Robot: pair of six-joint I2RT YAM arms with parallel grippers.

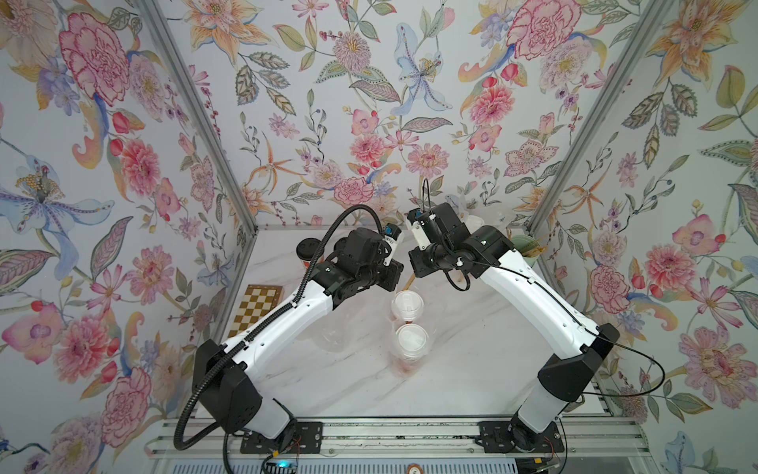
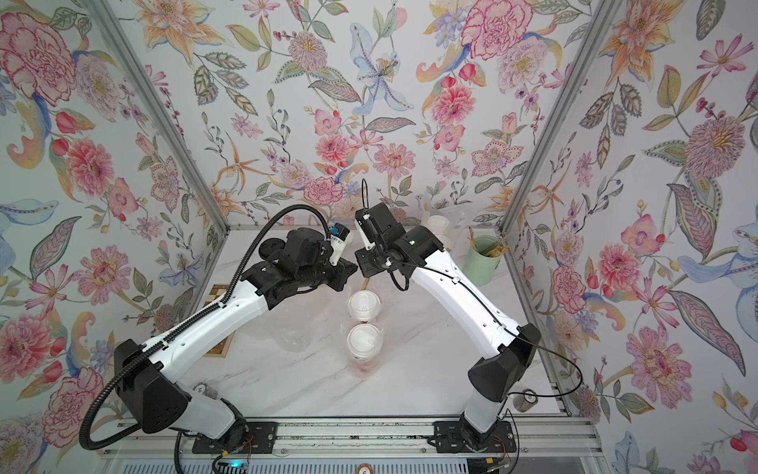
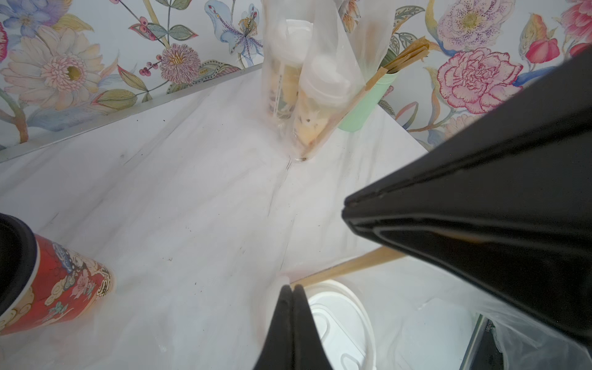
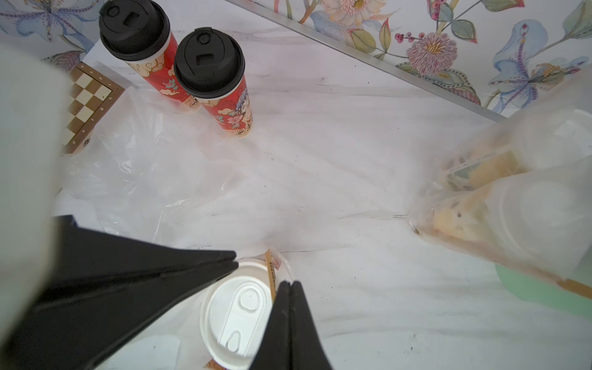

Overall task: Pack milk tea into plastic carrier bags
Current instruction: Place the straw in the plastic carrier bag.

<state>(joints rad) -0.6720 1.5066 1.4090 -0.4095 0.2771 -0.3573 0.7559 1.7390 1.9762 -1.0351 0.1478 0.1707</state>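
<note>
Milk tea (image 1: pixel 411 340) parked in three spots on the white marble table (image 1: pixel 471 369). Biggest thing on it: loose carrier bag (image 4: pixel 153 166), lying flat and crumpled next to the chessboard (image 1: pixel 258 303). Then the back bag (image 3: pixel 320 80), standing by the mint-green cup (image 2: pixel 484 258), two white-lidded cream cups inside. Then the middle bag (image 1: pixel 406 367) mid-table, wrapped around two more white-lidded cups, one behind the other. Black-lidded red cups (image 4: pixel 208 61) side by side at the back left, outside any bag. Left pincer (image 3: pixel 292 288) pressed together, right pincer (image 4: pixel 290 285) same deal, tips close to each other and just above the rear middle cup, right at the rim of its lid (image 4: pixel 238 315). Bag film bunched up against the left tips, but can't tell whether actually pinched. Thin brown stick (image 3: pixel 346 266) lying beside that lid.
</note>
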